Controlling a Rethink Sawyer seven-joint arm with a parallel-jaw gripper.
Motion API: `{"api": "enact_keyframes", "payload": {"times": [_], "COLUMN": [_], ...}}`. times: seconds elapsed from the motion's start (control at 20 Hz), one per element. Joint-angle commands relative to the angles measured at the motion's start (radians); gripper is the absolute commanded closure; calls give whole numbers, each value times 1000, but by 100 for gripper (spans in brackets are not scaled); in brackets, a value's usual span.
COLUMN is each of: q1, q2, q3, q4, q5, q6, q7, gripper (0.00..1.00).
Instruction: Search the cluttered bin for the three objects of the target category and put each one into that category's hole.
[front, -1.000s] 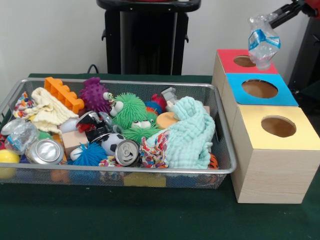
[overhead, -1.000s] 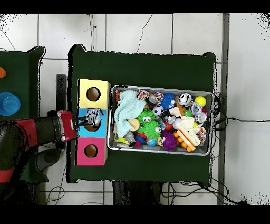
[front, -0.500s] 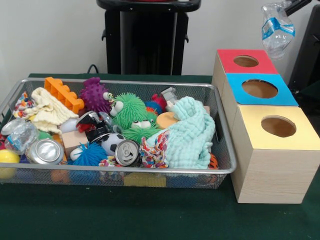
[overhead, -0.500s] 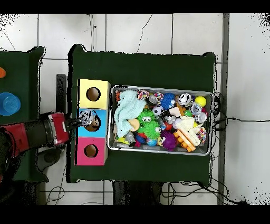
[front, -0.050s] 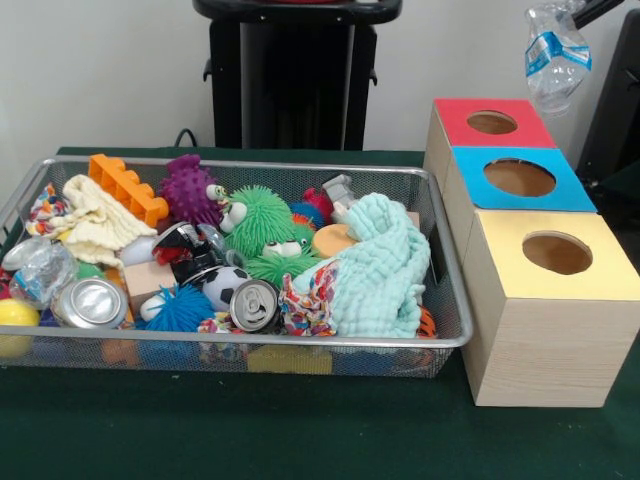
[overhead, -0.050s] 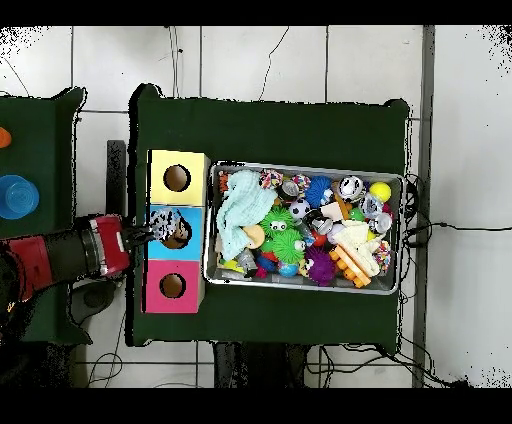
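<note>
The gripper (overhead, -0.050s: 143, 232) is clamped on a crumpled plastic bottle (front, -0.050s: 556, 55), holding it in the air above the blue box (front, -0.050s: 520, 176) — toward its 9 o'clock edge from overhead. The bin (overhead, -0.050s: 214, 272) lies at 3 o'clock — two cans (front, -0.050s: 254, 304) inside.

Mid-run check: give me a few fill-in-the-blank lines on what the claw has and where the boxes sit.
1. The claw holds a crushed plastic ____.
2. In the front view, the box nearest the camera has a ____ top.
3. In the overhead view, the bottle hangs over the ____ box.
4. Two ____ lie on their sides near the bin's front wall.

Missing words: bottle; yellow; blue; cans
</note>
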Motion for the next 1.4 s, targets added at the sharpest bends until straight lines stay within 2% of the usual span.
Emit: {"api": "enact_keyframes", "payload": {"times": [0.05, 0.75, 1.4], "q1": [-3, 21, 22], "q2": [28, 64, 120], "q3": [121, 127, 133], "q4": [23, 46, 110], "q5": [-45, -56, -78], "q6": [14, -5, -174], "q7": [77, 124, 156], "gripper": [100, 100, 100]}}
